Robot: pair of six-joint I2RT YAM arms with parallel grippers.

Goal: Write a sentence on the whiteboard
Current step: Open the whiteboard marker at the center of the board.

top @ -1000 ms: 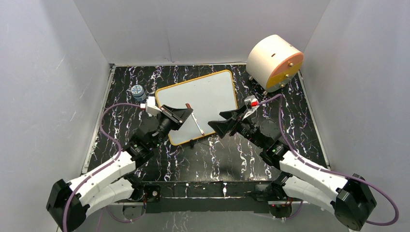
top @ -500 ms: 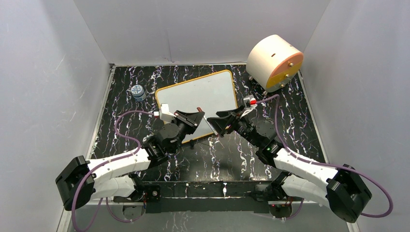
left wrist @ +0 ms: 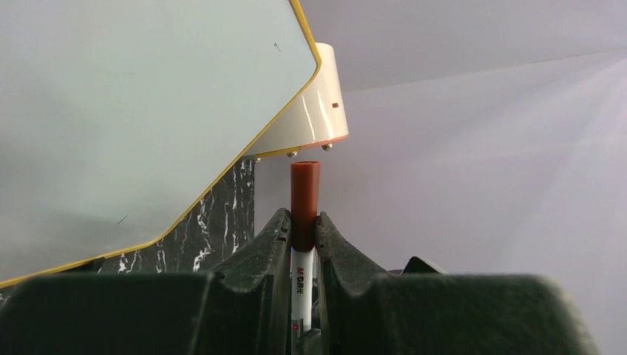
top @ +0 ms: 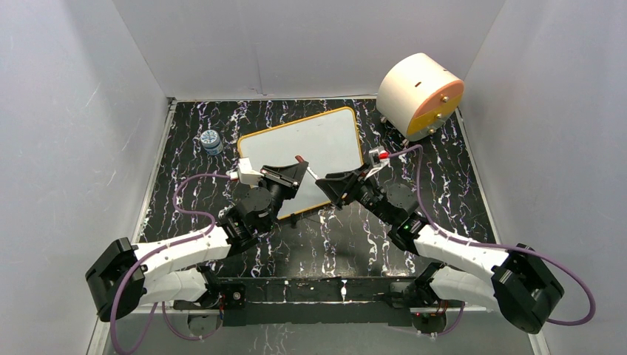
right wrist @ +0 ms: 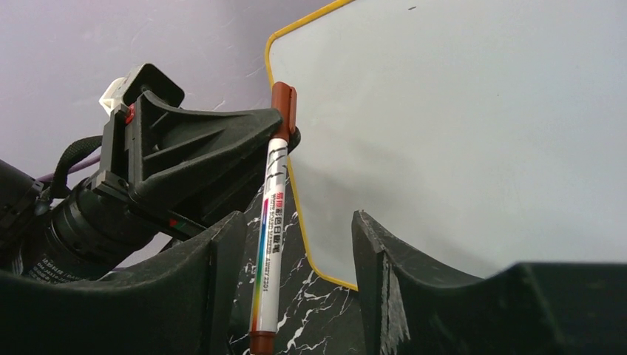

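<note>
Marker (left wrist: 305, 188) in clamped left gripper (left wrist: 303, 222)

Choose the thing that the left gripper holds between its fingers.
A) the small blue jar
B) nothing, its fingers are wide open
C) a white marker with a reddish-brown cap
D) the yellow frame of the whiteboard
C: in the left wrist view the left gripper is shut on the marker, whose reddish-brown cap sticks out past the fingertips; the whiteboard lies apart from it.

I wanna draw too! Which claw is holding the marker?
The left claw, pinched shut on the marker near its brown cap. The right claw stands open around the marker's body, not gripping.
</note>
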